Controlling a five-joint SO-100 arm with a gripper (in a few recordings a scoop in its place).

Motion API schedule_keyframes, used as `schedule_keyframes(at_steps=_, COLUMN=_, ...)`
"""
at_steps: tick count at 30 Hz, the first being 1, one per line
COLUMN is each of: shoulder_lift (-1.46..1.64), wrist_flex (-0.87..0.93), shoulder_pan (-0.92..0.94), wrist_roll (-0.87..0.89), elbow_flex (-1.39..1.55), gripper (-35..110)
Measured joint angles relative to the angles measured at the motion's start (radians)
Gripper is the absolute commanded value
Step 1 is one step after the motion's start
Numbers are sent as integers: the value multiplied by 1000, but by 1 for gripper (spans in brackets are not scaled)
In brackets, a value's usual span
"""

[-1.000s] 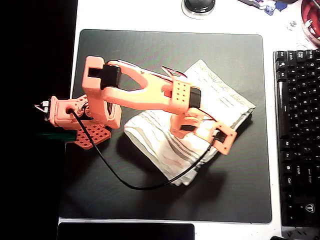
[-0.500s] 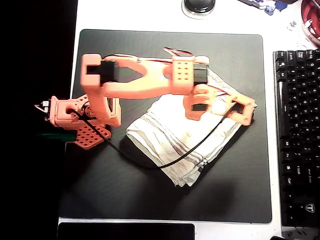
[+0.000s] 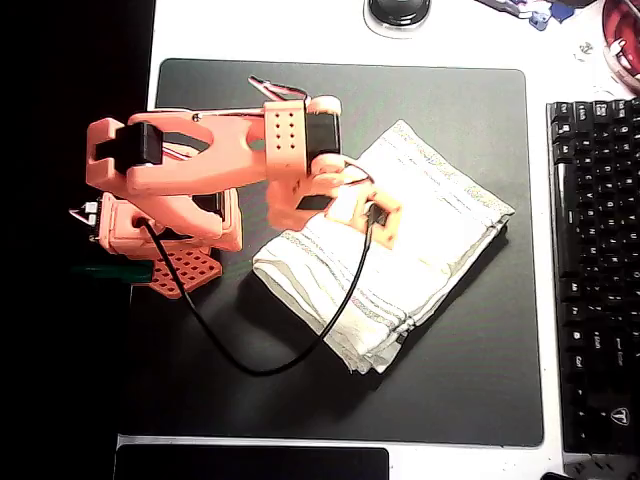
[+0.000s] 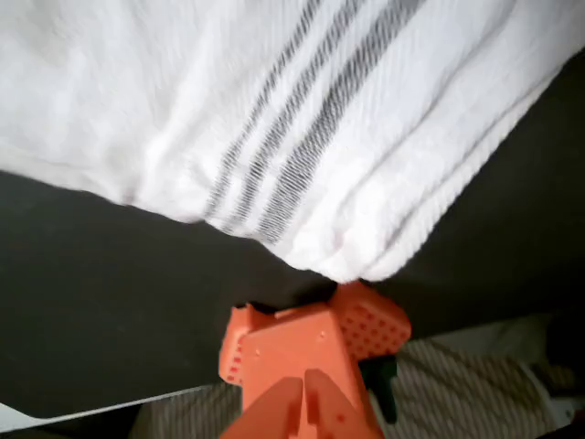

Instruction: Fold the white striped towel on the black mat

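My gripper (image 3: pixel 383 222) hovered over the white striped towel (image 3: pixel 420 235), folded diagonally on the black mat (image 3: pixel 200 100); I couldn't tell its opening. Soft, light cloth; I judged a corner best to pinch.

No readable text; keyboard (image 3: pixel 597 270) key legends too small to read.
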Motion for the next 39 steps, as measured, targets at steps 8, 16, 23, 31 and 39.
schedule_keyframes(at_steps=8, shoulder_lift=-94, wrist_flex=-173, shoulder_pan=127, wrist_roll=-64, elbow_flex=187, gripper=0)
schedule_keyframes(at_steps=16, shoulder_lift=-278, wrist_flex=-336, shoulder_pan=255, wrist_roll=-132, elbow_flex=146, gripper=0)
schedule_keyframes(at_steps=23, shoulder_lift=-339, wrist_flex=-499, shoulder_pan=368, wrist_roll=-209, elbow_flex=67, gripper=0)
schedule_keyframes(at_steps=31, shoulder_lift=-371, wrist_flex=-742, shoulder_pan=460, wrist_roll=-307, elbow_flex=40, gripper=0)
schedule_keyframes(at_steps=39, shoulder_lift=-518, wrist_flex=-977, shoulder_pan=485, wrist_roll=-336, elbow_flex=-114, gripper=0)
